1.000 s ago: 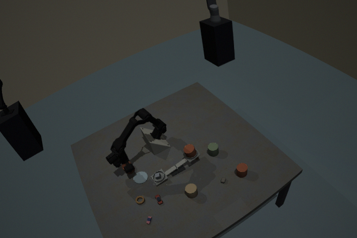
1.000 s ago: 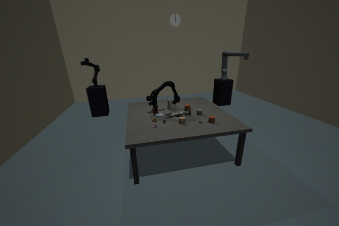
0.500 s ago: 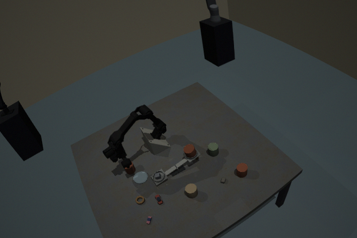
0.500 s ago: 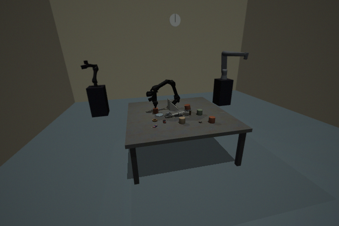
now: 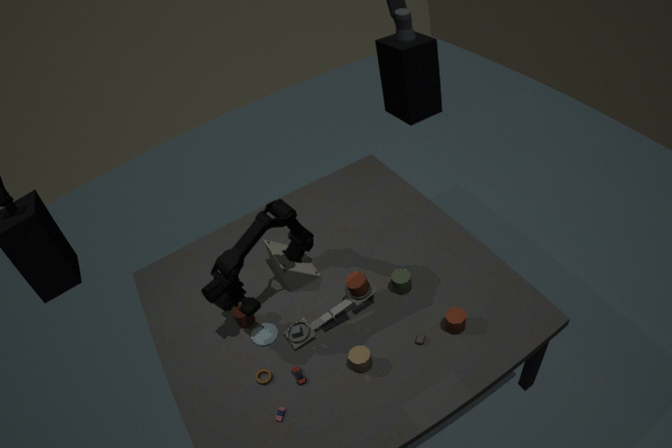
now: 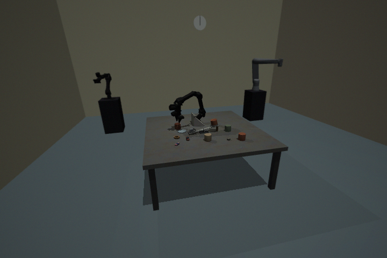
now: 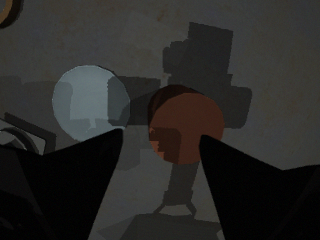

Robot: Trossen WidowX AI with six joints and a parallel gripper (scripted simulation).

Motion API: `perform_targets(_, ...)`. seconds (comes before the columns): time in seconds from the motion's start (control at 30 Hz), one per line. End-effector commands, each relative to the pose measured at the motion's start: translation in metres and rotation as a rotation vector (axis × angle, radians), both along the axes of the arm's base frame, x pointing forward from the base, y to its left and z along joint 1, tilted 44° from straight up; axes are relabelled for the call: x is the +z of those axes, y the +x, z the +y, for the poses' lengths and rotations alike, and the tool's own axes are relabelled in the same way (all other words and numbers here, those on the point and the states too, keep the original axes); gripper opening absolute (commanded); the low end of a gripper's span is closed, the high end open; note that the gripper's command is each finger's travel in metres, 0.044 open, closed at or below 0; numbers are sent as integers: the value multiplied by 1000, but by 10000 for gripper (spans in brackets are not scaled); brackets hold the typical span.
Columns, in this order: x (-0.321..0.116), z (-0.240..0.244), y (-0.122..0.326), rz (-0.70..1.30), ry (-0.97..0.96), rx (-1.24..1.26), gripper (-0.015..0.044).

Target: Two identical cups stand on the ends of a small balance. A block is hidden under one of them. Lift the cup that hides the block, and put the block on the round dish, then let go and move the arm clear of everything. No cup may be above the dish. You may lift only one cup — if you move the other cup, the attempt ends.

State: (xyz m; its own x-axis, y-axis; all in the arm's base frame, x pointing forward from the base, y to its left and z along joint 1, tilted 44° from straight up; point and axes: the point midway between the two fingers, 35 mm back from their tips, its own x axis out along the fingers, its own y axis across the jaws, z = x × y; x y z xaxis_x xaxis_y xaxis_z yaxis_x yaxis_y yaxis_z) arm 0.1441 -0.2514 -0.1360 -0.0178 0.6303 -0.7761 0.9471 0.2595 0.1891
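Observation:
One orange-red cup (image 5: 243, 317) (image 6: 177, 126) (image 7: 192, 125) stands on the table beside the round pale dish (image 5: 263, 334) (image 6: 181, 131) (image 7: 86, 95). My gripper (image 5: 242, 305) (image 6: 179, 120) (image 7: 162, 138) is open and empty above this cup, with a gap between them. The other orange-red cup (image 5: 357, 284) (image 6: 213, 121) stands on the raised end of the balance (image 5: 322, 321) (image 6: 203, 129). A small grey block (image 5: 297, 330) sits uncovered inside the ring on the balance's lower end, near the dish. No cup is above the dish.
A pale wedge-shaped stand (image 5: 300, 274) (image 6: 196, 121) is by the arm's base. A green cup (image 5: 400, 281), a tan cup (image 5: 359, 358) and another orange-red cup (image 5: 455, 320) stand on the table. An orange ring (image 5: 263, 371) and a red toy car (image 5: 298, 374) lie in front of the dish.

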Motion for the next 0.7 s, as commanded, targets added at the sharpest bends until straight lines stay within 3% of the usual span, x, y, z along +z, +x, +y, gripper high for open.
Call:
perform_targets(0.0, 5, 2, 11, -89, -1, 98, 260)
perform_targets(0.67, 29, 19, 60, -543, 1, 611, 260)
